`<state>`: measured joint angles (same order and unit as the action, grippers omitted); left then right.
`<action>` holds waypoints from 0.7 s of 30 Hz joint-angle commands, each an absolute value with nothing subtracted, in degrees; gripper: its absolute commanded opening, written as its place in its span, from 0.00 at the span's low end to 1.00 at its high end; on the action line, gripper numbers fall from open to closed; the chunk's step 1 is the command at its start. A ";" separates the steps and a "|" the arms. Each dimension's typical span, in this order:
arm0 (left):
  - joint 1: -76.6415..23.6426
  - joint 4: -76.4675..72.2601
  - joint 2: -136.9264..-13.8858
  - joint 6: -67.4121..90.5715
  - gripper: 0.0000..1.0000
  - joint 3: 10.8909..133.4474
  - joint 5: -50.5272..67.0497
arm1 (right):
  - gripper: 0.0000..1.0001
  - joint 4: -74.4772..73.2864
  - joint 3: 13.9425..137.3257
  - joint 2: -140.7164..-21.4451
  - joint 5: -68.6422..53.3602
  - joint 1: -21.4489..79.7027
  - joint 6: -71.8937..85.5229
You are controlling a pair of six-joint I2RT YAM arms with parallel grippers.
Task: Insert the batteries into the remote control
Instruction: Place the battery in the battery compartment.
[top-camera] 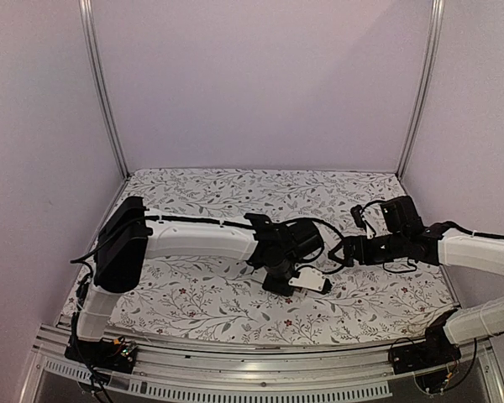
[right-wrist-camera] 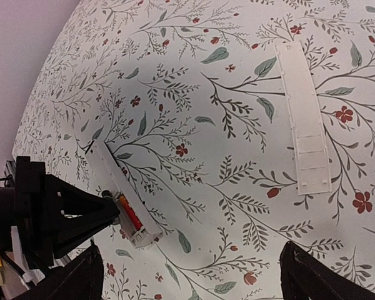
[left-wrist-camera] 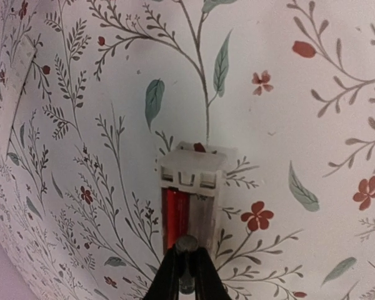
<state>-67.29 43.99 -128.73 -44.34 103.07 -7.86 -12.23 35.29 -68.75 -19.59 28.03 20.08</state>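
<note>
The white remote control (right-wrist-camera: 115, 178) lies on the flowered cloth with its battery bay open at the near end (left-wrist-camera: 190, 187). One red battery (left-wrist-camera: 174, 215) sits in the bay's left slot; the right slot beside it shows bare. My left gripper (left-wrist-camera: 186, 251) stands over the bay's near edge, nearly shut, with nothing between its fingers. In the top view it (top-camera: 283, 283) sits right at the remote control (top-camera: 313, 283). My right gripper (right-wrist-camera: 194, 281) hovers open to the right of the remote, nothing between its fingers.
A flat white cover strip (right-wrist-camera: 305, 125) lies on the cloth, apart from the remote and beyond the right gripper. The same strip shows at the left edge (left-wrist-camera: 12, 103) of the left wrist view. Metal frame posts and pale walls close in the table.
</note>
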 commanded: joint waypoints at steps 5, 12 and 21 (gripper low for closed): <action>-66.85 45.53 -131.01 -44.43 0.11 104.67 -6.08 | 0.97 -11.18 35.07 -68.56 -19.84 27.69 19.04; -66.84 45.18 -131.43 -44.41 0.14 105.29 -6.16 | 0.97 -11.18 34.99 -67.95 -20.17 27.69 18.68; -66.81 45.05 -130.22 -44.16 0.17 105.39 -6.58 | 0.97 -10.90 34.98 -67.90 -20.59 27.69 18.53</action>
<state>-67.29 44.40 -129.88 -44.36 104.22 -6.85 -11.90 35.29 -68.73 -20.05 28.03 19.20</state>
